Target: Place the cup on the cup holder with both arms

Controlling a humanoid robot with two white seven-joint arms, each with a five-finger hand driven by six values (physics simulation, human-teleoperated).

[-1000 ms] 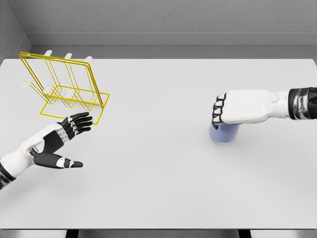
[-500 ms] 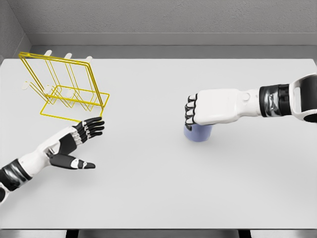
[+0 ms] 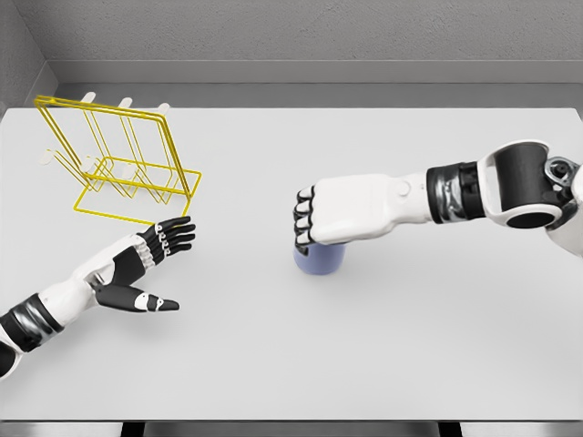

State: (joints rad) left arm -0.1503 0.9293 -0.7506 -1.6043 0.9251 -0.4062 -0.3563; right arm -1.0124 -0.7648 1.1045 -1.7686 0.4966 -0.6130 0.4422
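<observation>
The right hand (image 3: 332, 211) has its fingers curled around the top of the lilac cup (image 3: 319, 258), near the middle of the white table (image 3: 383, 346). The left hand (image 3: 137, 266) waits with fingers spread, holding nothing, just below the yellow wire cup holder (image 3: 118, 164).

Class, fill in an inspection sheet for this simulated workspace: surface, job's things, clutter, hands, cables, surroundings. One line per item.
Surface: white table, flat, nothing spilled.
Job's things: pale blue cup near the table's middle; yellow wire cup holder at far left, apart from the cup.
Clutter: nothing seen.
Hands: right hand curled over the cup from above; left hand open, fingers spread, in front of the holder, holding nothing.
Cables: nothing seen.
Surroundings: grey wall behind the table.
</observation>
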